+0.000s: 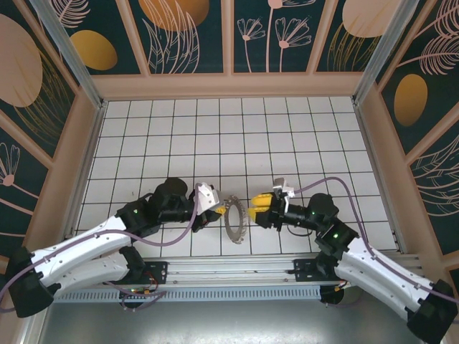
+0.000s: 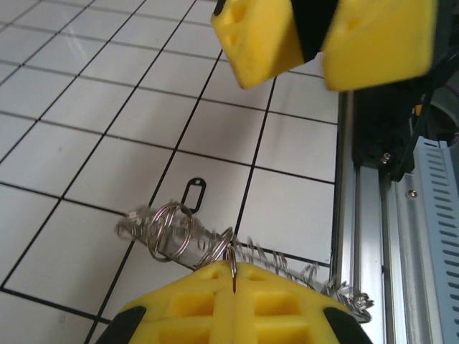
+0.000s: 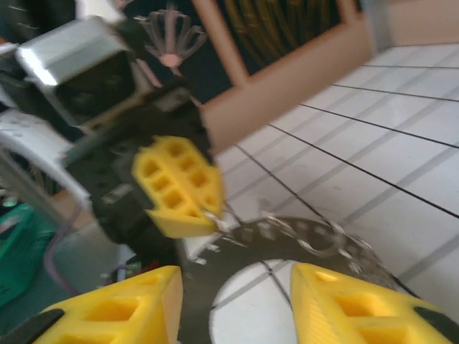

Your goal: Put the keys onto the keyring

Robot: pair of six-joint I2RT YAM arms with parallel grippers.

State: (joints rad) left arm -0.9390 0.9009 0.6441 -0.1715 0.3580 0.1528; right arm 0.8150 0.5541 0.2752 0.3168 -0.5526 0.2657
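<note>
"Left wrist view first: what has the left tool got?"

"Its yellow fingers are pressed together on the rim of the keyring, the seam pinching the wire. The hoop sags away to either side of the grip, with its fringe of small loops showing. Whether its low edge touches the counter, I cannot tell."

"And the keys?"

"One small dark oblong piece lies flat on a white tile, just beyond the keyring as seen from the left tool, and apart from both tools. No reddish tail can be made out at this sharpness."

"Its long axis?"

"It runs roughly along the left tool's own pointing direction, toward the right arm's side, tilted slightly off the nearest grout line."

"State of the right tool?"

"Right wrist view: fingers apart, nothing between them, facing the left tool across the hoop."

"Which arm is better placed?"

"Judgement: the right. It is free and sits on the far side of the piece, while the left is occupied holding the hoop. It would need to come down toward the ring and close across the piece's short width. The risk is that the hoop hangs close beside the piece and its loops could snag a finger."
</note>
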